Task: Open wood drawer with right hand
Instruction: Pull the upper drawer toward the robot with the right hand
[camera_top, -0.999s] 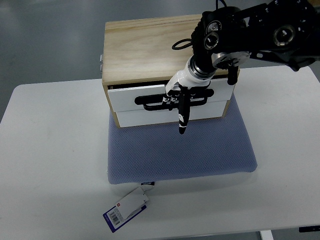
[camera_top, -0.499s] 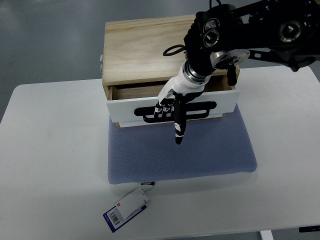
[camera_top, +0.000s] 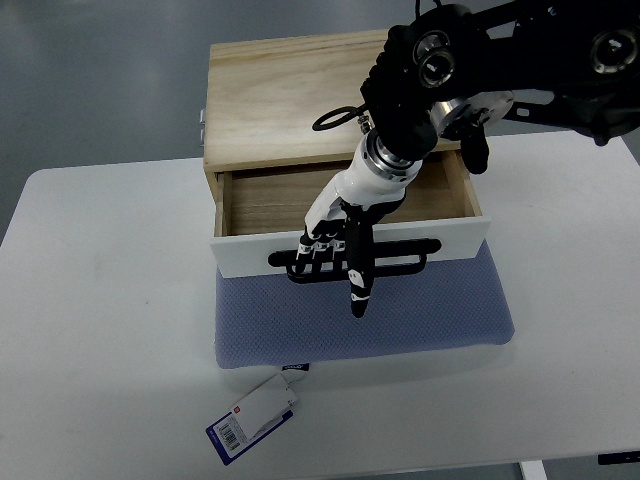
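The right hand (camera_top: 335, 245), black and white at the end of a bulky black arm that comes in from the upper right, reaches down over the pale wooden box cabinet (camera_top: 290, 95) and is on the drawer front. Its fingers (camera_top: 318, 243) are curled through the long black bar handle (camera_top: 355, 264), gripping it, while one dark digit points straight out past the handle over the blue-grey mesh mat (camera_top: 360, 325). The white-fronted wooden drawer (camera_top: 350, 215) sits at the front of the cabinet, near the middle of the white bench (camera_top: 110, 330), and it is well out: its bare wood floor shows clearly and looks empty. Here is what matters for the pull: the handle's long axis runs left to right across the picture, the fingers cross it nearly square, and the drawer's travel runs toward the bottom of the picture, out over the mat. So any further pull should stay square to that bar; a slanted tug would likely rack the drawer, whose front already looks slightly skewed. No left arm shows. A blue-and-white barcode tag (camera_top: 252, 418) lies on the bench below the mat's edge.
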